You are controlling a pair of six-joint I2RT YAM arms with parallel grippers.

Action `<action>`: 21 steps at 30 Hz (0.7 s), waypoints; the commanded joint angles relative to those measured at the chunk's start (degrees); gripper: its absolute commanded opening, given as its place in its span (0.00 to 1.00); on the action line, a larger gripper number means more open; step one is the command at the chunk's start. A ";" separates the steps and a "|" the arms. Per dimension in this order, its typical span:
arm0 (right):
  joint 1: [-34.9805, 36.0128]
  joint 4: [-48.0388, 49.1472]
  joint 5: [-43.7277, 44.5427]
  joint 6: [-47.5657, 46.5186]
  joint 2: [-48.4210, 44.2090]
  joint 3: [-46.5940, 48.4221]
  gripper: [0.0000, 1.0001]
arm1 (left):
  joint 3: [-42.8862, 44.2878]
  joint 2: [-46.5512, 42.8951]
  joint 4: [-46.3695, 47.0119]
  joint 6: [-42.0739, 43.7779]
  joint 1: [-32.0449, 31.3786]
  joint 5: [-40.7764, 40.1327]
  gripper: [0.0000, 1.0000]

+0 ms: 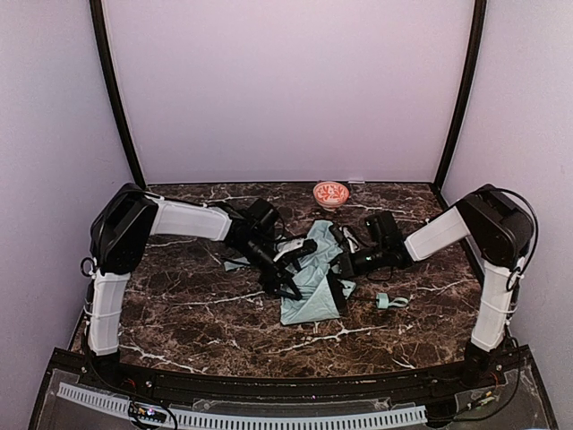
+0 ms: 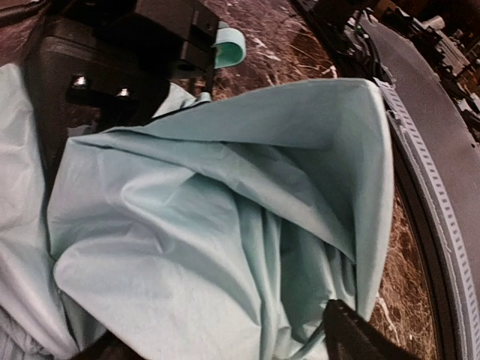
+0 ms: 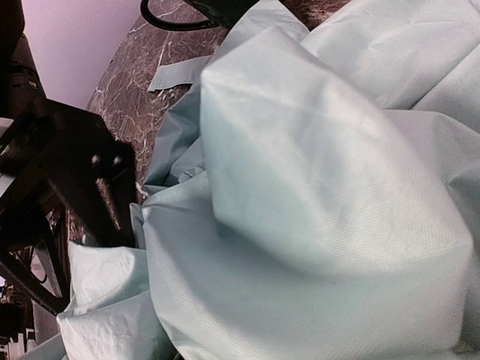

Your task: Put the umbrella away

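Mint-green umbrella (image 1: 309,288), loose and rumpled, on the dark marble table (image 1: 206,322).

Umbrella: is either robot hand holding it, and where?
The right hand seems to pinch the umbrella by its fabric's right edge; the left hand, open, holds nothing.

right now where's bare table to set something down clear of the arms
Widest bare stretch of the marble table: the near edge, between the umbrella and the arm bases. Also free: the back strip left of the pink bowl. Crowded: the centre, left arm and right arm over the fabric, mint strap beside it.
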 commanded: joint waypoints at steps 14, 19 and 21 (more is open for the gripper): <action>-0.32 -4.83 1.44 -1.02 7.36 2.03 0.00 | -18.67 -23.98 9.45 -7.09 -11.44 -22.67 0.56; 0.48 -6.54 2.78 -1.75 6.92 2.73 0.00 | -15.58 -18.99 10.70 -10.64 -12.13 -31.12 0.71; 1.01 -7.65 3.37 -2.46 6.76 3.19 0.00 | -15.35 -18.44 11.77 -11.21 -12.22 -33.56 0.72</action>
